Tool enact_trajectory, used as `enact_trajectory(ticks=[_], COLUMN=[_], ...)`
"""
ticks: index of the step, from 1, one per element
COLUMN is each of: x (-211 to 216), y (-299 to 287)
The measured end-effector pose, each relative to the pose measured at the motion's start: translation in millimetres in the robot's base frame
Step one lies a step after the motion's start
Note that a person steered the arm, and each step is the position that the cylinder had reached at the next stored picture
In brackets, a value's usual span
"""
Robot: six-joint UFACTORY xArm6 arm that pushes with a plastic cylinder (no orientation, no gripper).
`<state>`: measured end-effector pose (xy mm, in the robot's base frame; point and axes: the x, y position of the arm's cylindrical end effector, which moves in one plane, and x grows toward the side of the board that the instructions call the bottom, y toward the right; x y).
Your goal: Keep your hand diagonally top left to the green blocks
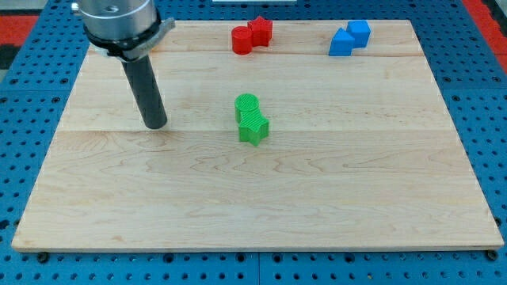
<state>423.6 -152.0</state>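
Note:
Two green blocks touch each other near the board's middle: a rounded green block [247, 106] above and a green star-shaped block [253, 127] just below it. My tip [156, 124] rests on the board to the view's left of them, about level with the star-shaped block and well apart from both. The dark rod rises from the tip toward the view's top left.
A red cylinder [242, 40] and a red star-shaped block [260, 31] touch at the view's top middle. Two blue blocks [341, 43] [359, 33] touch at the top right. The wooden board [253, 198] lies on a blue pegboard.

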Motion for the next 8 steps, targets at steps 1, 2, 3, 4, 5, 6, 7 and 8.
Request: enact_trajectory(ticks=[1, 2, 3, 4, 5, 6, 7, 8], x=[-18.7, -32.4, -40.7, -40.9, -41.4, -41.4, -41.6, -41.6], y=[-5.3, -6.9, -6.9, -6.9, -6.9, -6.9, -6.9, -6.9])
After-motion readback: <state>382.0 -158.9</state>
